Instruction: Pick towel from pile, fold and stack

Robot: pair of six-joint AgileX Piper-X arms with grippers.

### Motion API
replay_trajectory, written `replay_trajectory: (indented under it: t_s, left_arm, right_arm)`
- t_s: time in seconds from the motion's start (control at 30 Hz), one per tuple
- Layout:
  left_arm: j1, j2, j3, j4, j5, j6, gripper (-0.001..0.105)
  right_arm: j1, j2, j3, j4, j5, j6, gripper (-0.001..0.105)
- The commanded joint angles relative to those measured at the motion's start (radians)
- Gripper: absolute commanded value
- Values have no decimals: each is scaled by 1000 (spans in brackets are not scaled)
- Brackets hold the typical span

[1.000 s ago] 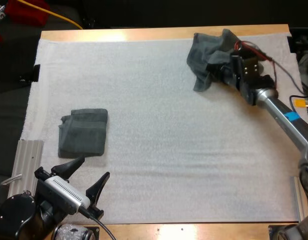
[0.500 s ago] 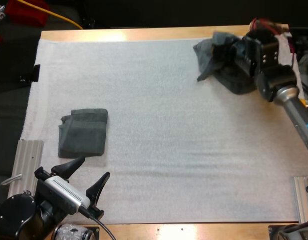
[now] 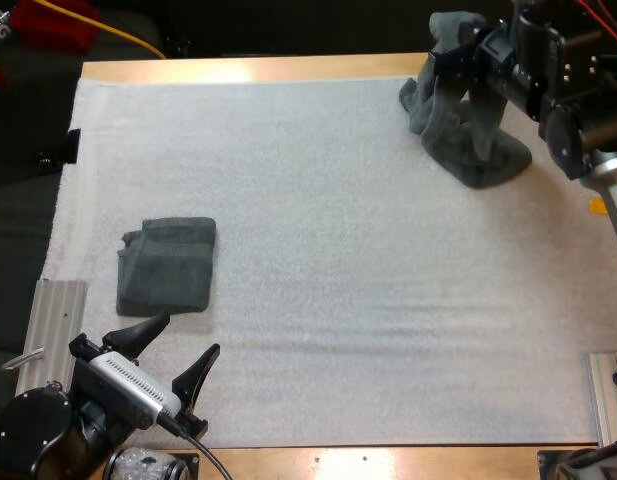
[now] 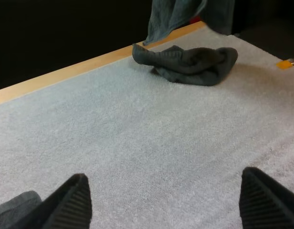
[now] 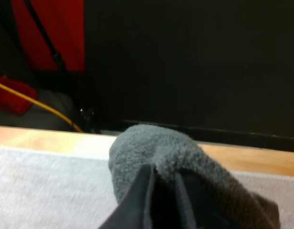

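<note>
Right gripper point(image 5: 163, 172) tight on a towel point(image 4: 168, 16), above the crumpled pile point(image 4: 189, 64).

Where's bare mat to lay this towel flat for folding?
Bare: the mat's wide middle, between the folded towel and the crumpled towel. Crowded: the far right corner, where the right tool holds the lifted towel over it.

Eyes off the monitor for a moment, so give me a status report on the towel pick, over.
Left end effector open, near folded towel. Right end effector shut on lifted towel, above crumpled towel. Nothing on mat between towels.
</note>
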Motion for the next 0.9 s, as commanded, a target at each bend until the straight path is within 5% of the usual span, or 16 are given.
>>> replay_trajectory:
  t_s: [0.0, 0.33, 0.87]
  left_arm:
    - [-3, 0, -8, -10, 6, -4, 62]
    - [-3, 0, -8, -10, 6, -4, 62]
    - [-3, 0, -8, 4, 6, -4, 62]
  right_arm:
    - [5, -24, -14, 35, -14, -15, 2]
    - [112, -48, -12, 327, -31, -15, 2]
    - [450, -13, 124, 281, -69, 87, 1]
